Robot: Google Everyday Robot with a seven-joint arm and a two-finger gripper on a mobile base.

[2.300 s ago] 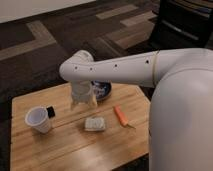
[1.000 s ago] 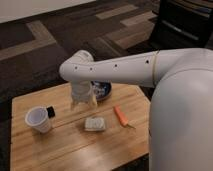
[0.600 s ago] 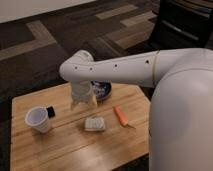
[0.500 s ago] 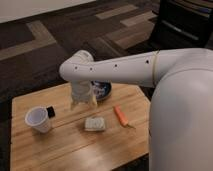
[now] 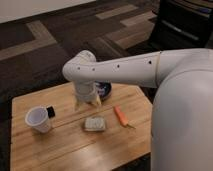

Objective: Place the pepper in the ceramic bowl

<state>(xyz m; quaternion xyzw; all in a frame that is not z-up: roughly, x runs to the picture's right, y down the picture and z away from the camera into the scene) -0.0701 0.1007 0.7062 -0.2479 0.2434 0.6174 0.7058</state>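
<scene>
The orange-red pepper (image 5: 120,115) lies on the wooden table (image 5: 60,150), right of centre, its thin stem tip pointing to the front right. The dark blue ceramic bowl (image 5: 105,89) sits at the back of the table, mostly hidden behind my arm. My gripper (image 5: 87,102) hangs from the white arm above the table's middle, just in front of the bowl and left of the pepper. Its pale fingers (image 5: 96,100) point down, with nothing seen between them.
A pale squarish sponge-like block (image 5: 95,123) lies just in front of the gripper. A white plastic cup (image 5: 38,119) stands at the left with a small black object (image 5: 50,111) beside it. My white arm and body fill the right side.
</scene>
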